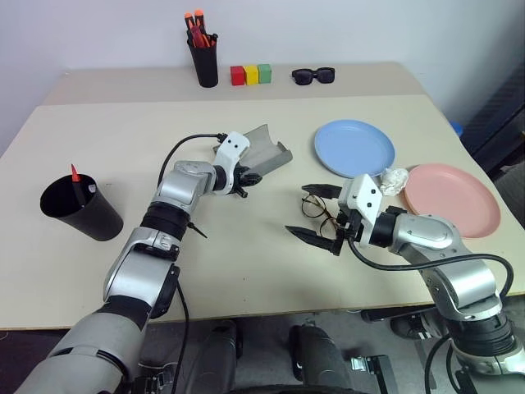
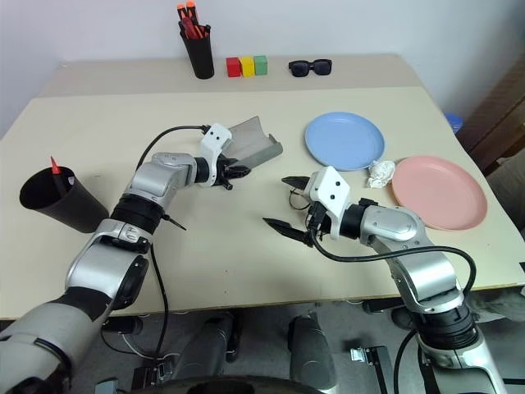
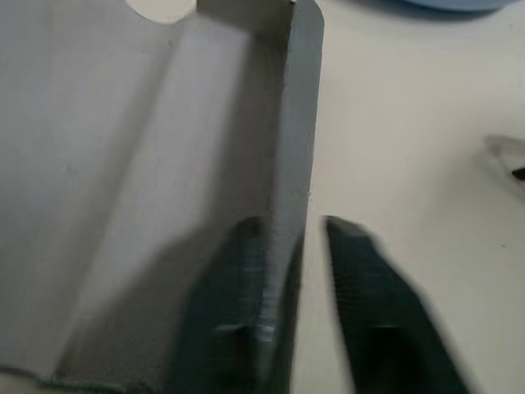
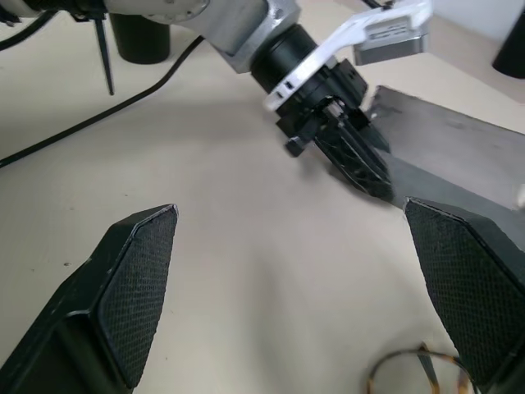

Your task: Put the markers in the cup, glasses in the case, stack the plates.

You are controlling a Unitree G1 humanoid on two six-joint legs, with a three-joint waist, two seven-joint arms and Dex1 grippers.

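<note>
Glasses (image 1: 316,207) half hidden behind the wide-open right gripper (image 1: 318,215).
Head views: case (image 1: 264,153) lies open mid-table, long axis running toward the blue plate (image 1: 354,146). Left wrist view: left gripper (image 3: 295,271) is closing on the case's edge.

Tabletop (image 1: 246,271): smooth matt beige laminate. Case (image 1: 269,149): grey, felt-like matt shell, fine-napped in the left wrist view. Cup (image 1: 82,209): matt black. Blue plate (image 1: 354,146) and pink plate (image 1: 455,197): plain smooth plastic, slight sheen. Glasses (image 1: 316,207): thin dark wire frame, clear lenses. Right gripper (image 4: 303,287): black finger pads with a fine cross-hatched grip texture.
</note>
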